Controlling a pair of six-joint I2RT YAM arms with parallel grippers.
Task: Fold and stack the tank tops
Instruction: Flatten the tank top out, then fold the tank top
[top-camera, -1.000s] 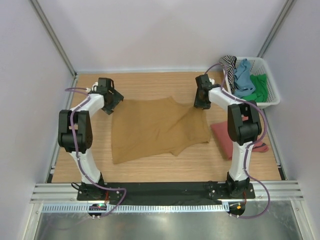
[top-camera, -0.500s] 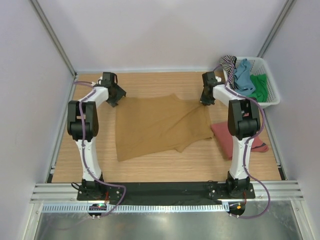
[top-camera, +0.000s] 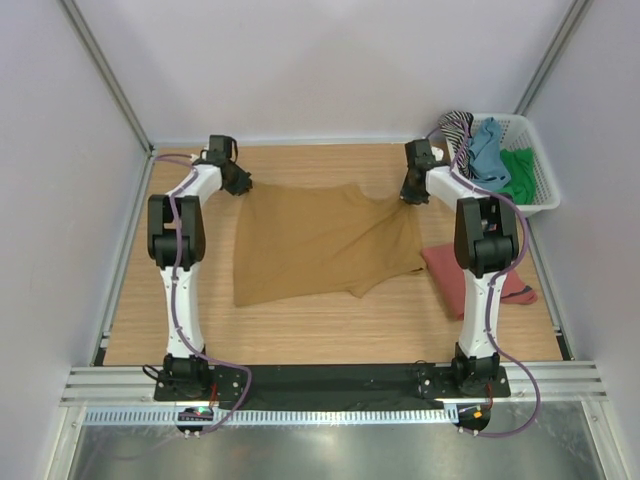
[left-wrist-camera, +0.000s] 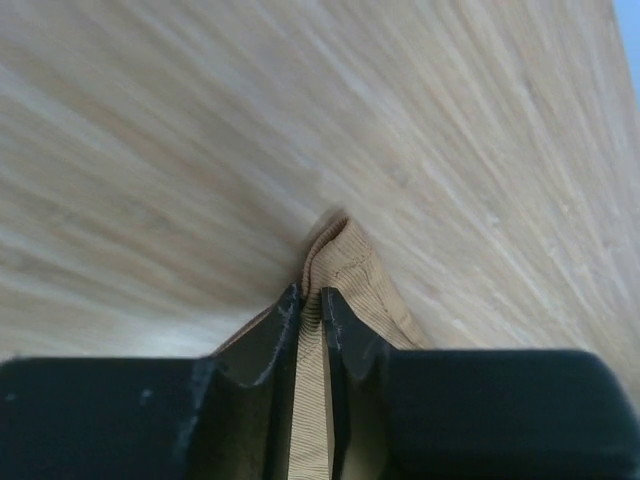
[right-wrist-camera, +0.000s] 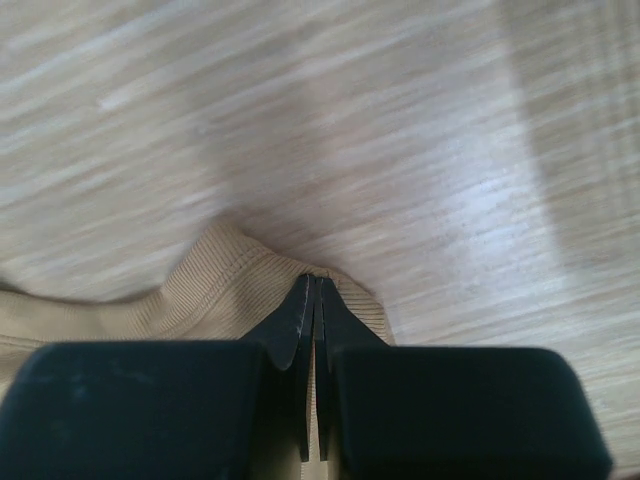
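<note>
Ochre-brown tank top (top-camera: 320, 245) is being kept spread across the middle of the wooden counter (top-camera: 200, 320), pinched at its two far corners. One corner is being gripped by the left tool (left-wrist-camera: 311, 300), clenched on a ribbed fold. The other is being clamped by the right tool (right-wrist-camera: 314, 292) at the shoulder strap. Nearby, a rust-red tank top (top-camera: 445, 272) is being partly hidden by the right arm (top-camera: 485, 250). Striped, blue and green tops (top-camera: 490, 150) are being held in a white basket (top-camera: 545, 190).
</note>
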